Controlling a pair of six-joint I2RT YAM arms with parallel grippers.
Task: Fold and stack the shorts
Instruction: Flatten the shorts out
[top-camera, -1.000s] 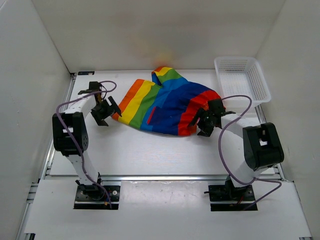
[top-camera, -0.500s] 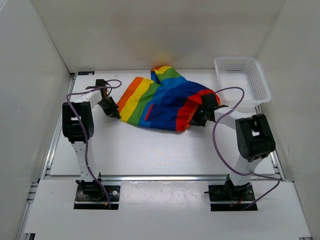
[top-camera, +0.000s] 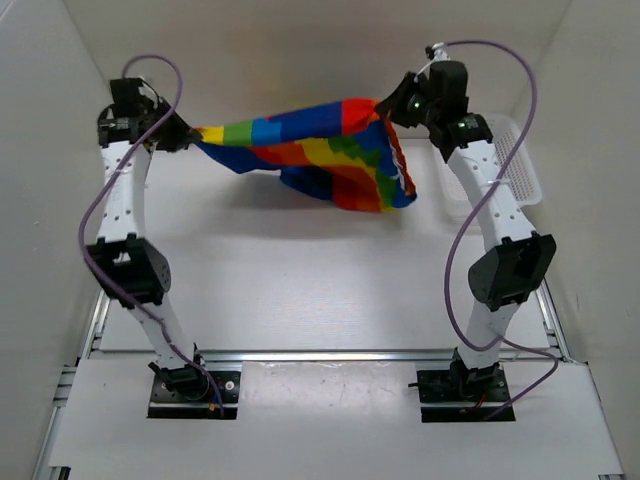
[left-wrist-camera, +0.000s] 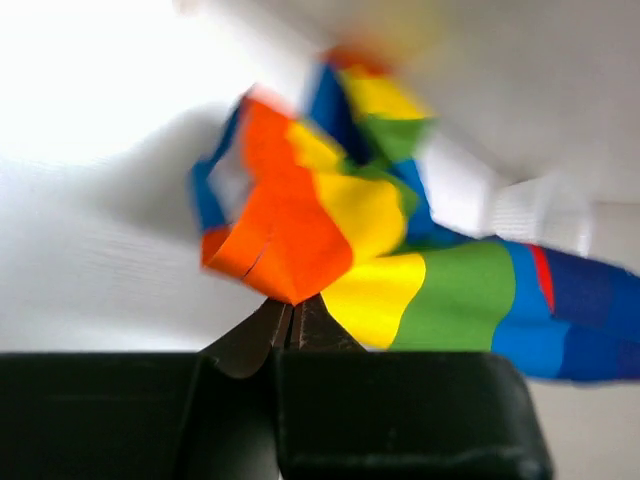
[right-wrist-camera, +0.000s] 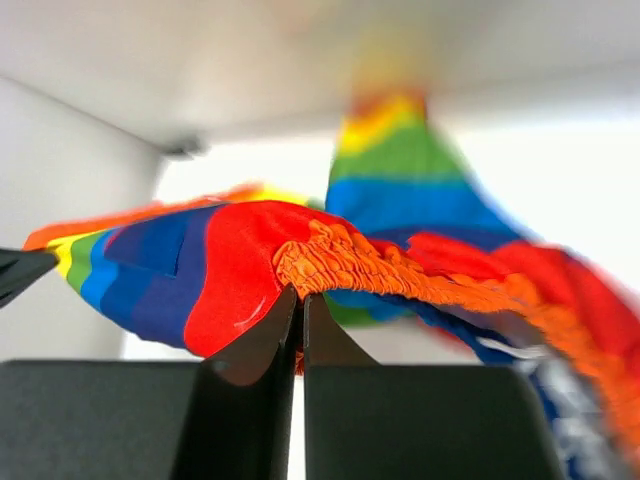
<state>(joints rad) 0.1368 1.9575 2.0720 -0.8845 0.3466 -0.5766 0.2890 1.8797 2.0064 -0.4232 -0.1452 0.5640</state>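
The rainbow-striped shorts hang in the air high above the table, stretched between both arms near the back wall. My left gripper is shut on their left corner; in the left wrist view the orange tip of the shorts is pinched at the left gripper. My right gripper is shut on the right end; in the right wrist view the right gripper pinches the gathered orange waistband of the shorts. The lower part of the cloth sags toward the right.
A white mesh basket stands at the back right, partly hidden behind my right arm. White walls close in on the left, back and right. The arm bases sit at the near edge.
Both grippers closed on the ends of the shorts, which lay on the table, and lifted them high toward the back wall, spreading the cloth between them.
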